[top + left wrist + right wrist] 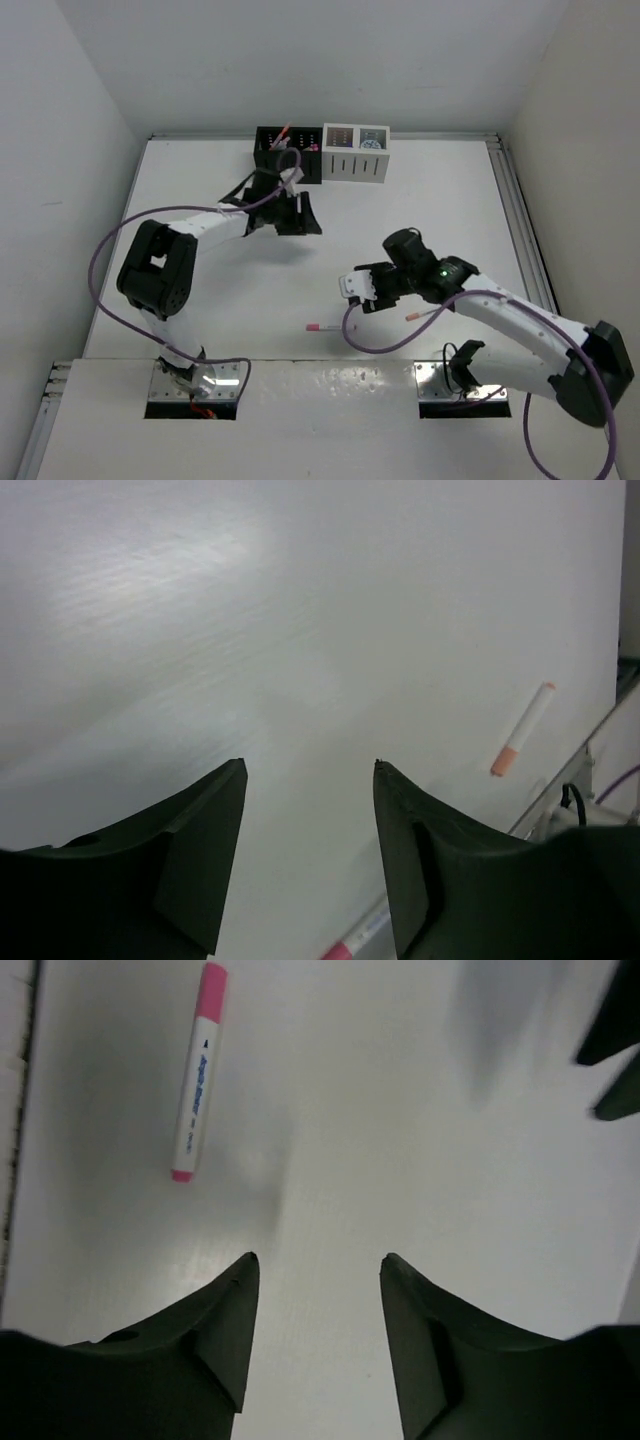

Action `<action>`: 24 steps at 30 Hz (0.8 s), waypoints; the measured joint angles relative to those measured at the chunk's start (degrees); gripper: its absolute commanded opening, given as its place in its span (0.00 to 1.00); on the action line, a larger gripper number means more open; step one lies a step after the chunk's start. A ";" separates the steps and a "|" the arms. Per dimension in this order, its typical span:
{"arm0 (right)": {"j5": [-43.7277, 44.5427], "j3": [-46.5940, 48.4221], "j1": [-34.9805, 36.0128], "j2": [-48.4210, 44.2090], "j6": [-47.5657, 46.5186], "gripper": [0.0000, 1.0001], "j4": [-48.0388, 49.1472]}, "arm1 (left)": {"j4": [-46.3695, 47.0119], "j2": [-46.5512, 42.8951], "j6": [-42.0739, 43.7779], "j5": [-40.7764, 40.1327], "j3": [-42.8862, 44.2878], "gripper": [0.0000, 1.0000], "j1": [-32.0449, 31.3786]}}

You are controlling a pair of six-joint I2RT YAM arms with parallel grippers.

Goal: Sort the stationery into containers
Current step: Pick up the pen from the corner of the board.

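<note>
White tabletop [450, 220], walled on three sides: near the front edge a pink marker [320, 327] lies flat, its long axis running along that edge. An orange-tipped pen [420, 315] lies tilted further right, close by the right arm. Just behind the marker hovers the right gripper [315, 1258], plainly the nearer of the two. From its wrist camera the marker sits ahead and to the left of the jaws, running the way the fingers point. A sideways shift rather than a turn of the wrist looks to be what the pickup needs. Its jaws stand apart, holding nothing. Farther back, the left gripper [310, 765] hangs before the black organiser [272, 160], jaws likewise spread and empty. Beside it stands the white organiser [355, 167], the two touching.
</note>
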 measured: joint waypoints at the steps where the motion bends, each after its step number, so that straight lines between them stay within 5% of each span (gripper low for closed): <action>1: 0.98 1.86 2.32 2.03 0.96 0.48 -2.32 | -0.61 -0.28 0.83 0.00 0.00 0.61 2.03; 5: 2.40 16.26 8.94 13.75 7.58 0.38 -11.06 | -3.21 -2.45 4.24 -0.24 0.22 0.71 13.62; 13: 5.57 35.85 21.57 33.46 23.39 0.39 -22.53 | -10.25 -10.19 8.96 0.37 2.89 0.78 32.65; 24: 12.66 35.21 33.38 40.65 40.09 0.45 -22.43 | -15.89 -17.40 11.10 7.45 0.76 0.79 49.86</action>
